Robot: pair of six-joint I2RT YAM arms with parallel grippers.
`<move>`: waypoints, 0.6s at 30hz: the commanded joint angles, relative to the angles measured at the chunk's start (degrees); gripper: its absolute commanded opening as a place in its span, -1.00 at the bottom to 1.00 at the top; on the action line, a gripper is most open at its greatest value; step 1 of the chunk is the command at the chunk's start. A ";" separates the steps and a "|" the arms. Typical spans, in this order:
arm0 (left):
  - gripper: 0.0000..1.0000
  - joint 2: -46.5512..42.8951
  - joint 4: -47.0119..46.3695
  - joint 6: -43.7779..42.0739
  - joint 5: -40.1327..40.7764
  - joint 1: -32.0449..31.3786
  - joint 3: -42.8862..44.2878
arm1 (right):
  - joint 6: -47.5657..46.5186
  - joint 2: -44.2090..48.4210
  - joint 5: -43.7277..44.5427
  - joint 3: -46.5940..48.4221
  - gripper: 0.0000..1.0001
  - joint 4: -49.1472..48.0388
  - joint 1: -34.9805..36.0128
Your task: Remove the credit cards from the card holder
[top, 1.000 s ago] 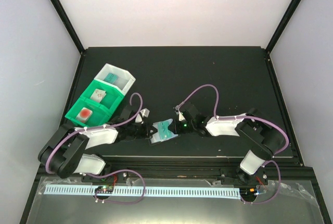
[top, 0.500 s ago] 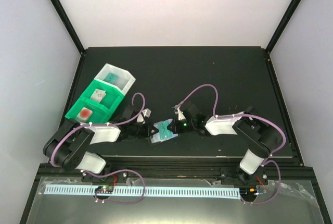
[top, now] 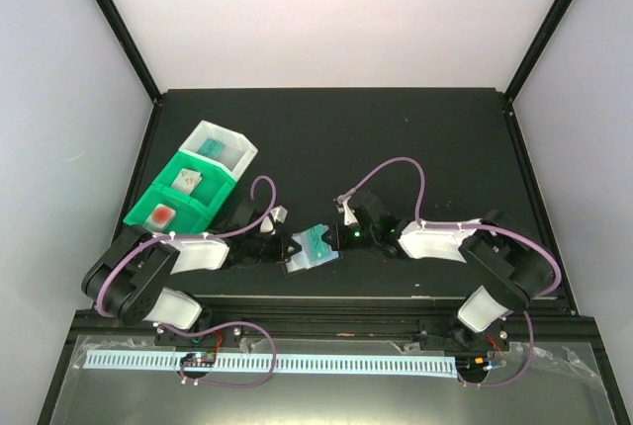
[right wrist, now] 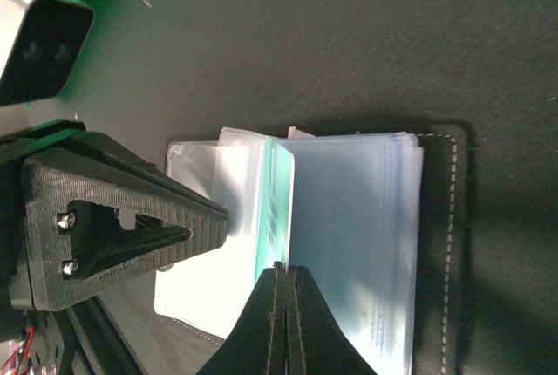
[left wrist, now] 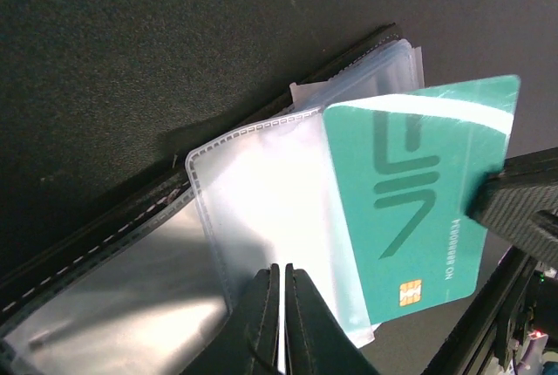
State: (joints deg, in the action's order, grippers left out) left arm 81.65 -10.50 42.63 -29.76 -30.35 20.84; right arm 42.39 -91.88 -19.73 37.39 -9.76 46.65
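The card holder [top: 300, 259] lies open near the table's front edge, its black cover [right wrist: 441, 244] under a fan of clear plastic pockets [right wrist: 349, 235]. My left gripper [left wrist: 283, 269] is shut on one clear pocket [left wrist: 261, 209] of the holder. A teal credit card [left wrist: 418, 209] with white marks sticks partly out of that pocket. My right gripper [right wrist: 282, 266] is shut on the edge of the teal card [right wrist: 277, 209]. In the top view the left gripper [top: 285, 247] and the right gripper [top: 333, 238] face each other across the teal card [top: 316, 240].
A green bin [top: 148, 200] and a white bin [top: 237, 151] stand at the left. They hold a card with a red round mark [top: 161, 215], a pale card [top: 186, 180] and a teal card [top: 213, 145]. Black frame rails border the table.
The right arm's elbow has swung a little to the right and the teal card has shifted slightly up and right. The left arm settled closer to the holder.
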 commanded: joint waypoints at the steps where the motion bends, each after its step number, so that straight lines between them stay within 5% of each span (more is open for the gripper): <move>1: -0.86 -0.09 -0.19 0.30 1.26 -0.21 0.61 | -0.06 2.68 5.25 -0.74 -0.98 3.50 -0.67; 13: -0.02 -12.52 5.75 2.11 0.69 -0.28 2.35 | 2.64 10.06 5.56 -1.07 -0.98 4.77 -0.68; 18: 0.16 -17.05 3.75 4.76 -2.14 -0.27 1.21 | 5.30 14.10 1.26 -2.78 -0.98 -0.28 -0.66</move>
State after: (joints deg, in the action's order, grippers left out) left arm 67.72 -6.22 45.15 -29.71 -30.46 21.30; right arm 45.19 -80.68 -15.73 36.16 -5.74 46.28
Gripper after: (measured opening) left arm 0.560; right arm 0.010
